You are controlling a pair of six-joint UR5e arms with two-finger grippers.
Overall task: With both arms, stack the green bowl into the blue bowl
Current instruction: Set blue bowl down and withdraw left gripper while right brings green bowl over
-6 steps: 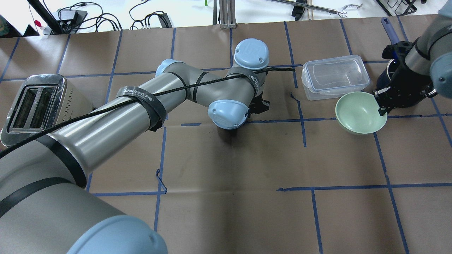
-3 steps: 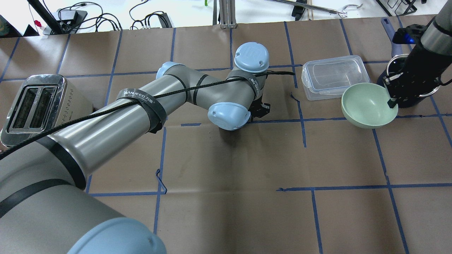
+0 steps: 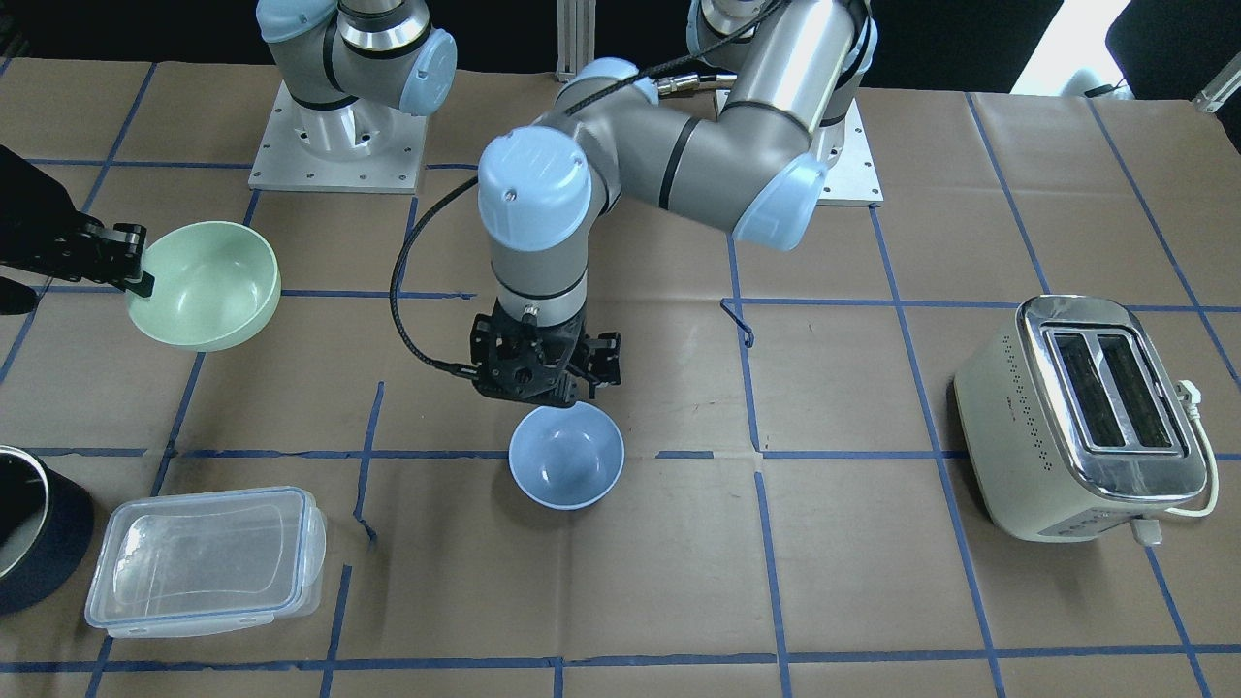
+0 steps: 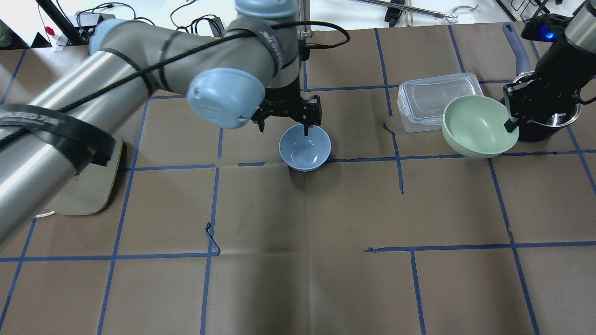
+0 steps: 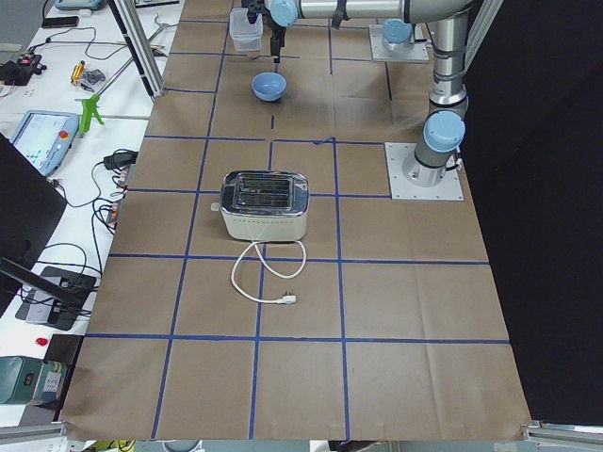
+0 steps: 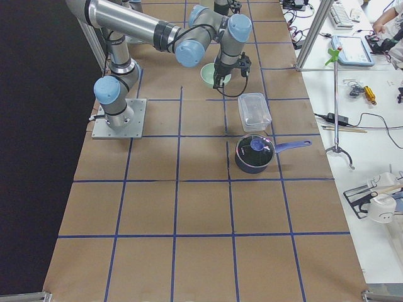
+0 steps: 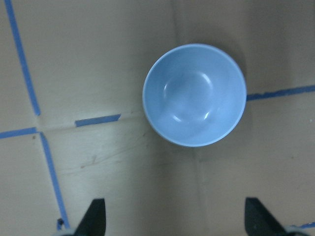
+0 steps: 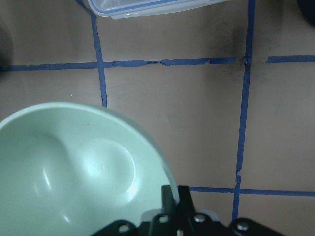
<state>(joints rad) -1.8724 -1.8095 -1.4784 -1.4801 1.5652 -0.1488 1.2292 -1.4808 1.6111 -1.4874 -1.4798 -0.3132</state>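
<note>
The pale mint-green bowl (image 4: 475, 125) hangs tilted above the table at the right, near the clear container. My right gripper (image 4: 512, 123) is shut on its rim, as the right wrist view (image 8: 170, 194) shows over the bowl (image 8: 74, 167). In the front view the gripper (image 3: 141, 281) holds the bowl (image 3: 204, 284) at the left. The pale blue bowl (image 4: 305, 147) stands upright on the table's middle. My left gripper (image 4: 284, 128) hovers open and empty well above it. The left wrist view shows the bowl (image 7: 194, 94) beyond the spread fingertips (image 7: 96, 219).
A clear lidded container (image 4: 440, 100) lies just behind the green bowl. A dark pot (image 4: 545, 125) with a blue handle stands under my right arm. A cream toaster (image 3: 1086, 417) stands on the robot's left side. Blue tape lines grid the brown table.
My left arm has risen and drawn back, uncovering the blue bowl below its gripper. My right gripper has lifted the green bowl higher and slightly toward the container.
</note>
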